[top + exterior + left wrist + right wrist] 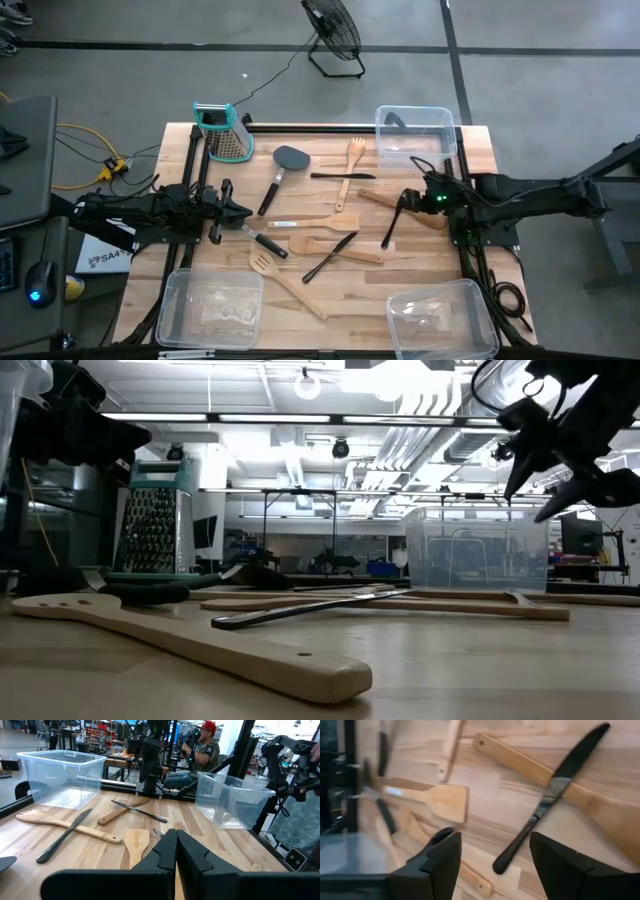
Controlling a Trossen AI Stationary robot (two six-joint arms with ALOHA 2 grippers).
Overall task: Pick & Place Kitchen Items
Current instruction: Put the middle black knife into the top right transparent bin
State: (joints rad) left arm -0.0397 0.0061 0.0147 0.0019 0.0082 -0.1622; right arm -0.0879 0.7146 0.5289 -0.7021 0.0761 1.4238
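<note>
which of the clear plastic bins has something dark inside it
None. The bin at the table's far right corner, beside the right arm, is empty: the dark object is outside, behind its back wall. The two near-edge bins hold nothing dark.

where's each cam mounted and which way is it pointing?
High: overhead, slanting down on the table; both arms, left gripper and right gripper show.
Low: table-top height, level across into the room; right gripper hangs open above.
Left wrist: looks across the table over its shut fingers toward a seated person.
Right wrist: looks down on utensils between its open fingers.
Shared: high and low both show the box grater.
</note>
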